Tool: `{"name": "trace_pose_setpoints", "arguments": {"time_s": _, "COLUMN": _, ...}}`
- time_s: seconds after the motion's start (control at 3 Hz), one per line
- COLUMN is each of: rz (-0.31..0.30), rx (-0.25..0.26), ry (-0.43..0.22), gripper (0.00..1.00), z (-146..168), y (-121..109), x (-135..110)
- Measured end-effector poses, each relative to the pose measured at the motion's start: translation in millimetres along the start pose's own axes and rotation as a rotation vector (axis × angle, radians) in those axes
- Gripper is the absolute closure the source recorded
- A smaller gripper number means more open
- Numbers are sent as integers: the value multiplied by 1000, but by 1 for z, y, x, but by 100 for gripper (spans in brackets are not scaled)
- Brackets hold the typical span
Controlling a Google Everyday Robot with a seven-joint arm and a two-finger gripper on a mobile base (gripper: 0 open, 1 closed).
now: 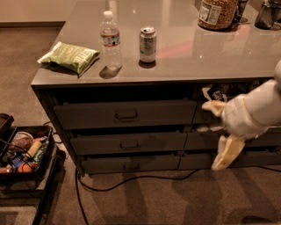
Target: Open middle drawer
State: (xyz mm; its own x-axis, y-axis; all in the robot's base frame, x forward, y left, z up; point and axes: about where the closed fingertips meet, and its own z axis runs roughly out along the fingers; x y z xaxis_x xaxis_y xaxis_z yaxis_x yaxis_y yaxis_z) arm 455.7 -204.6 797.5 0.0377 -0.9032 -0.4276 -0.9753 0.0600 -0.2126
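The middle drawer (127, 143) is the medium-height dark grey front in the left column of the cabinet, with a small centre pull handle (128, 144). It looks closed, and its inside is hidden. A taller drawer (125, 114) sits above it and a slimmer one (129, 164) below. My gripper (218, 131) hangs in front of the right column of drawers, to the right of the middle drawer and apart from its handle. Its pale fingers (227, 153) are spread open and hold nothing.
On the counter top (184, 57) stand a water bottle (110, 39), a can (147, 44), a green snack bag (70, 56) and a jar (217, 12). A black bin of items (24, 154) sits on the floor at left. A cable (131, 179) runs under the cabinet.
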Motion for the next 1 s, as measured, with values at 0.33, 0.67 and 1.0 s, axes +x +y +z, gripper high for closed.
{"name": "trace_pose_setpoints", "arguments": {"time_s": 0.33, "rz": 11, "rx": 34, "ry": -48, "gripper": 0, "z": 57, "y": 7, "x": -2}}
{"name": "trace_pose_setpoints", "arguments": {"time_s": 0.67, "rz": 0, "rx": 132, "ry": -89, "gripper": 0, "z": 97, "y": -18, "x": 4}}
{"name": "trace_pose_setpoints", "arguments": {"time_s": 1.0, "rz": -5, "rx": 275, "ry": -172, "gripper": 0, "z": 119, "y": -44, "x": 11}}
